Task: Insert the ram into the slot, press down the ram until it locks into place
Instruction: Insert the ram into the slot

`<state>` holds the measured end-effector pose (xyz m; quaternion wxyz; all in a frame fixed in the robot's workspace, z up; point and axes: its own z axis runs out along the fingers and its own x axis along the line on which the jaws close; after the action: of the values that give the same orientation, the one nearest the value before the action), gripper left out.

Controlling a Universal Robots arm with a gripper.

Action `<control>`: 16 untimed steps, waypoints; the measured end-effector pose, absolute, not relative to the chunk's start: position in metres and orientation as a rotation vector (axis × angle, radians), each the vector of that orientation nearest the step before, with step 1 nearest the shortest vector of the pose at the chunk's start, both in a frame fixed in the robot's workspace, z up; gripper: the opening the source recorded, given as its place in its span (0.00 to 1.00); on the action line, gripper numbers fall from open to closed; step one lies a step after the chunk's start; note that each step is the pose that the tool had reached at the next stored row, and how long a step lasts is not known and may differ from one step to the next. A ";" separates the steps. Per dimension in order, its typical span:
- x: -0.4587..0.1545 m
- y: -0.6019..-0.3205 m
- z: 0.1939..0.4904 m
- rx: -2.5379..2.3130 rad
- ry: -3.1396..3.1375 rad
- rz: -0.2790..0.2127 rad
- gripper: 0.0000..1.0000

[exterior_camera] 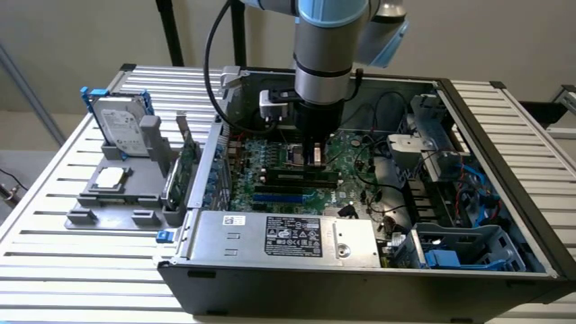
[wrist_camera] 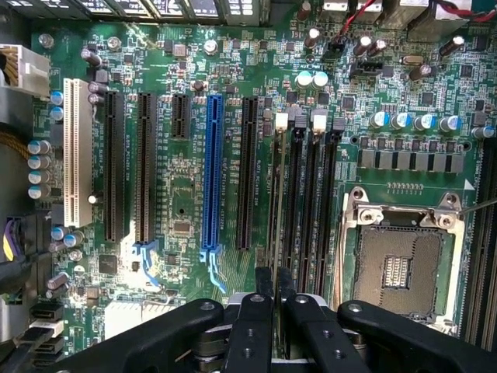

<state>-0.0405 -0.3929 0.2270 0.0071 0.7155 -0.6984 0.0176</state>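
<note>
My gripper (wrist_camera: 275,273) reaches down inside the open computer case onto the motherboard (wrist_camera: 186,194). Its two black fingers (wrist_camera: 264,291) stand almost together, shut on the ram (wrist_camera: 277,194), which I see edge-on as a thin line running away from the fingertips. The ram stands upright along the slot (wrist_camera: 272,225), the one of the parallel black slots nearest the blue one; whether it is fully seated I cannot tell. Three more black slots (wrist_camera: 299,194) lie beside it, with white or dark grey latches (wrist_camera: 318,120) at their far ends. In the exterior view the gripper (exterior_camera: 316,156) touches down at the slots (exterior_camera: 297,177).
The square metal CPU socket (wrist_camera: 400,268) lies close beside the slots, and the blue slot (wrist_camera: 212,171) on the other side. The power supply (exterior_camera: 279,236), cables (exterior_camera: 387,196) and drive cage (exterior_camera: 463,246) crowd the case. A hard drive (exterior_camera: 121,125) stands on a grey fixture (exterior_camera: 112,192) at the exterior view's left.
</note>
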 end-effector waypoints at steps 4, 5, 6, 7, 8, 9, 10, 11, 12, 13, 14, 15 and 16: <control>-0.042 -0.393 0.226 2.236 -2.186 0.057 0.14; -0.042 -0.393 0.226 2.236 -2.187 0.057 0.14; -0.042 -0.393 0.226 2.236 -2.187 0.057 0.14; -0.043 -0.392 0.226 2.236 -2.187 0.057 0.14; -0.043 -0.392 0.226 2.236 -2.187 0.057 0.14; -0.043 -0.392 0.225 2.236 -2.187 0.057 0.14; -0.043 -0.391 0.225 2.236 -2.187 0.057 0.14; -0.043 -0.391 0.225 2.236 -2.187 0.057 0.14; -0.043 -0.391 0.225 2.236 -2.187 0.057 0.14; -0.043 -0.391 0.225 2.236 -2.187 0.058 0.14; -0.043 -0.391 0.224 2.236 -2.187 0.059 0.14; -0.043 -0.391 0.224 2.236 -2.187 0.060 0.14; -0.043 -0.391 0.223 2.236 -2.187 0.061 0.14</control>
<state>-0.0427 -0.3908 0.2230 0.0068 0.7147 -0.6991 0.0194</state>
